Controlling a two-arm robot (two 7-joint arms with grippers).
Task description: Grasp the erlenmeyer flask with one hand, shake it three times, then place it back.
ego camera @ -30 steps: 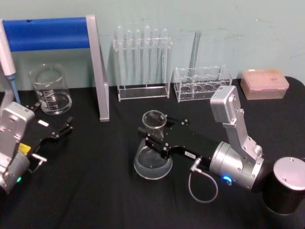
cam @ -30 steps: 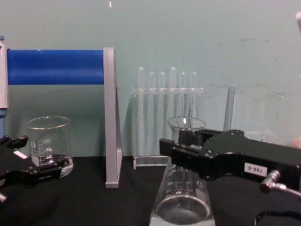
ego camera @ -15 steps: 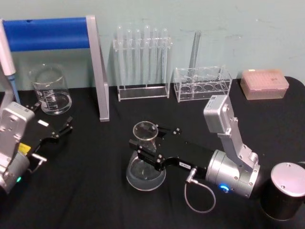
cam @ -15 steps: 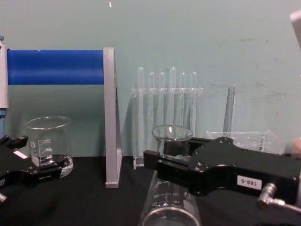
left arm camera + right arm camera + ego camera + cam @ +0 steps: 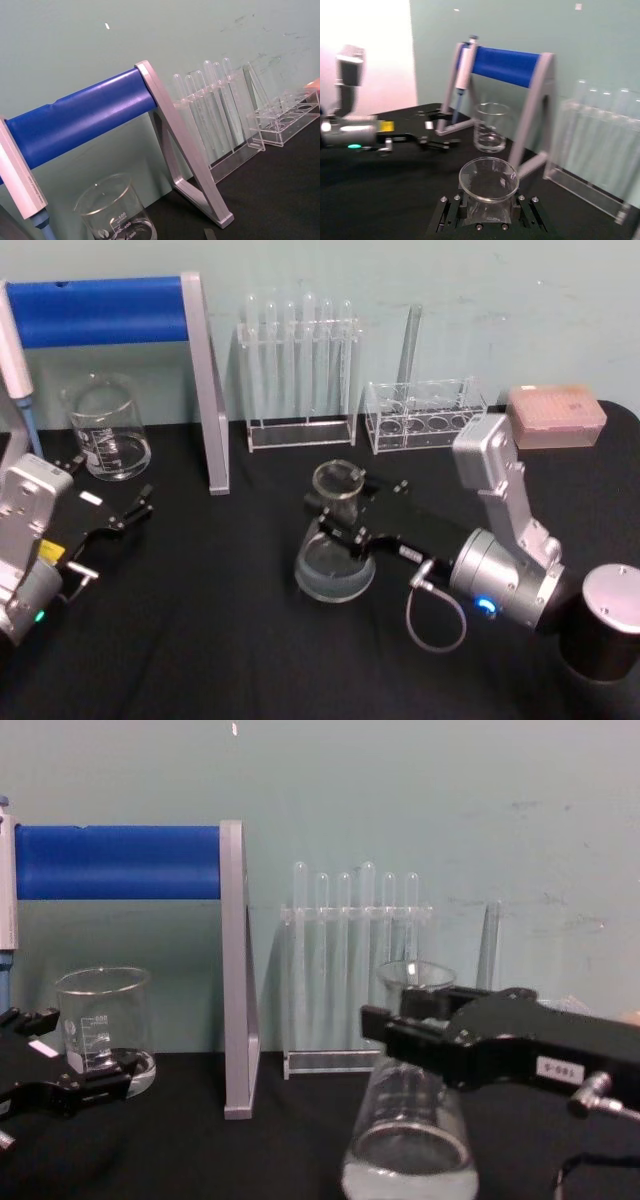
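Observation:
The erlenmeyer flask [image 5: 335, 575], clear glass with a little liquid in its wide base, is held near the middle of the black table. My right gripper [image 5: 336, 512] is shut on its neck, just under the flared rim. From the chest view the flask [image 5: 410, 1125] hangs upright below the black jaws of the right gripper [image 5: 412, 1025]. In the right wrist view the flask's rim [image 5: 488, 180] sits between the fingers [image 5: 451, 212]. My left gripper [image 5: 125, 515] rests open at the table's left, near the beaker; it also shows as the left gripper [image 5: 55, 1055] low in the chest view.
A glass beaker [image 5: 105, 430] stands back left under the blue pipette stand [image 5: 110, 310]. Behind the flask are a test tube rack [image 5: 298, 370] and a second clear rack [image 5: 425, 415]. A pink tip box [image 5: 555, 415] sits back right, a metal-topped cylinder [image 5: 612, 625] front right.
The right gripper swung the flask left and toward me half a second ago, then back right and away to where it is now. The left arm has not moved.

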